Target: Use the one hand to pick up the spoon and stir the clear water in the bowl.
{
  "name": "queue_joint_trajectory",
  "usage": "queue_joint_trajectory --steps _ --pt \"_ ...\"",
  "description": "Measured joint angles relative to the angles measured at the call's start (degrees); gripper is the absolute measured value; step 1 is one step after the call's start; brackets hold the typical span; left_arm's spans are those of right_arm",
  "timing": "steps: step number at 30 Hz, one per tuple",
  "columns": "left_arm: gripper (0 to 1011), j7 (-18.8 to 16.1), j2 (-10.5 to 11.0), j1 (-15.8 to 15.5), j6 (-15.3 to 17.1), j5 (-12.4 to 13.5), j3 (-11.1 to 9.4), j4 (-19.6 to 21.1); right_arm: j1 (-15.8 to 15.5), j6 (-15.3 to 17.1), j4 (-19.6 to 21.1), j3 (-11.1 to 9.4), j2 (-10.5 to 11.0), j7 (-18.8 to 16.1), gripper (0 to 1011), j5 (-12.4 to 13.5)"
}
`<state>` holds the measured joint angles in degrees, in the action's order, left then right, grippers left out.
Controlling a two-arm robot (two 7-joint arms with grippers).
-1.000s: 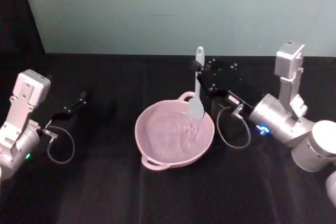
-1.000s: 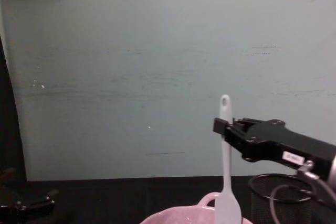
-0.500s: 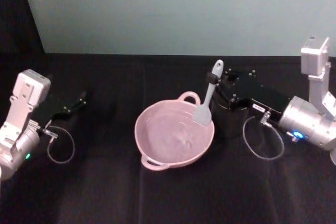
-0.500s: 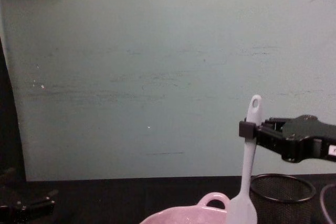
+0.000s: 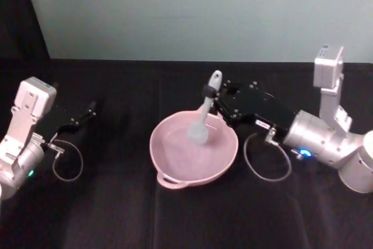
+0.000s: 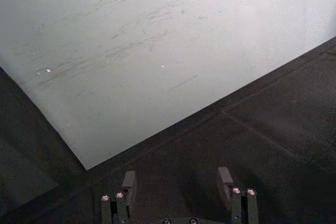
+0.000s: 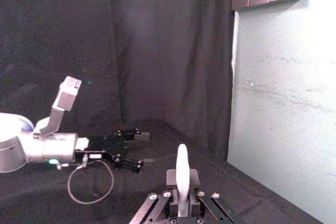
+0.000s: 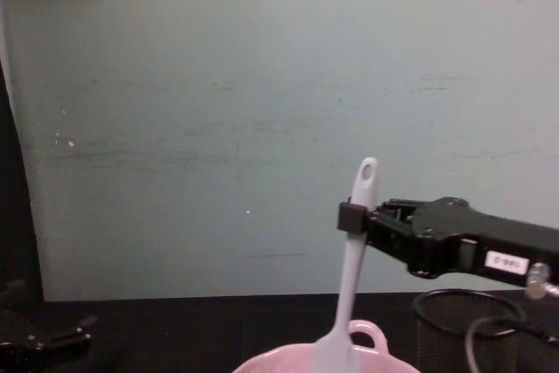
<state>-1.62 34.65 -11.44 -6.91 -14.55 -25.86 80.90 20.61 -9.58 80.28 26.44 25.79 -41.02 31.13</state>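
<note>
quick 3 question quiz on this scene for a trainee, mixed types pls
1. True or false: the right gripper is shut on the spoon handle.
2. Where is the spoon's head? A) down inside the pink bowl B) lying beside it C) pointing straight up
3. Fill in: the left gripper, parked at the robot's left, is ___ (open/shut).

Key: 1 true; 2 A; 3 open

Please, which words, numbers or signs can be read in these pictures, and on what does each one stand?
White label on the side of the right pincer, which holds the spoon: dark marks, too blurred to read.
Nothing else bears readable text.
</note>
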Motion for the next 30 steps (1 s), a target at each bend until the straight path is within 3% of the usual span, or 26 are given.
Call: queue_joint_trajectory --steps 6,13,18,24,30 --pt "1011 0.00 0.00 0.01 0.00 0.00 0.00 0.00 2.21 -3.49 -5.23 1.24 -2.72 0.58 116 -1.84" --pt "1011 0.00 0.00 0.00 0.00 0.00 0.00 0.00 2.92 -5.58 -7.50 1.16 -3.21 2.46 116 -4.99" --pt "1011 0.00 0.00 0.00 0.00 0.00 0.00 0.00 1.48 -4.35 -5.22 0.56 -1.61 2.26 116 -4.97" --pt "1011 0.00 0.00 0.00 0.00 0.00 0.00 0.00 -1.71 -1.93 -0.02 0.27 0.68 0.30 116 -2.35" --pt "1011 0.00 0.00 0.00 0.00 0.00 0.00 0.00 -3.21 -0.56 2.04 1.90 0.84 -0.99 116 -0.77"
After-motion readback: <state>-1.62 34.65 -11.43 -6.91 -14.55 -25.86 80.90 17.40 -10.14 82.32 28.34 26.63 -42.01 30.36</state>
